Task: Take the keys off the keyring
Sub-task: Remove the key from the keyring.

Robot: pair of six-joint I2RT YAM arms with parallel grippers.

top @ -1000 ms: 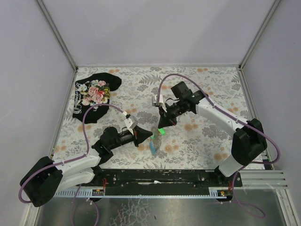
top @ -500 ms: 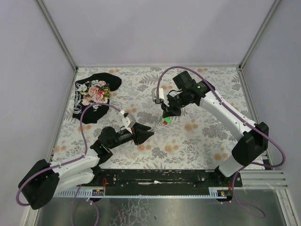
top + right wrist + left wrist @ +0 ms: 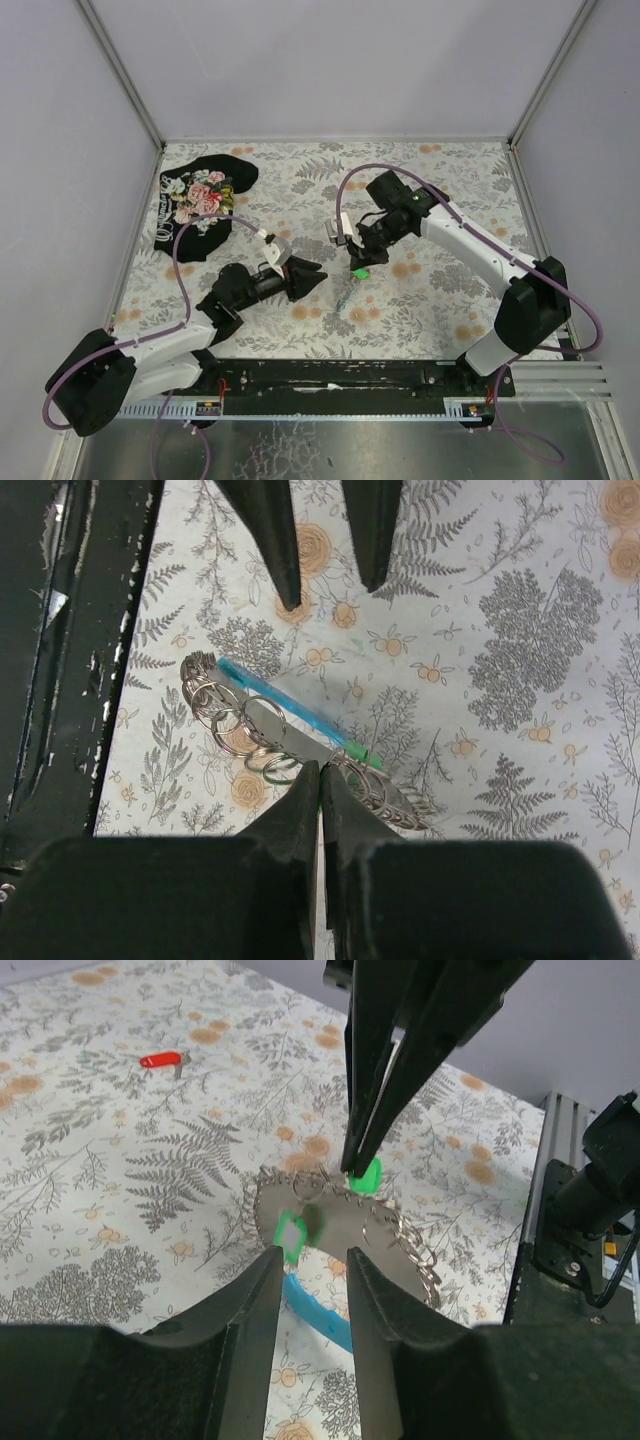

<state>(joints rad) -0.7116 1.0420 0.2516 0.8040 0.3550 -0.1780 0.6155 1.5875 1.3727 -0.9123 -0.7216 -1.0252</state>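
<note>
My right gripper (image 3: 358, 262) has its fingers pressed together on the green key (image 3: 366, 1176), over the middle of the table (image 3: 480, 170). The keyring (image 3: 232, 718) dangles beneath, fob and chain trailing toward my left gripper (image 3: 312, 1260), whose fingers stand spread just short of it, gripping nothing. Open tabletop lies all round. The black cloth (image 3: 200, 200) sits well apart in the far left corner, and the rail (image 3: 60, 680) runs along the near edge. Only my left wrist view shows a red key (image 3: 160, 1059) lying loose; both wrist views show the linked rings.

Left tool (image 3: 310, 1255) now off keyring (image 3: 345, 1238)
</note>
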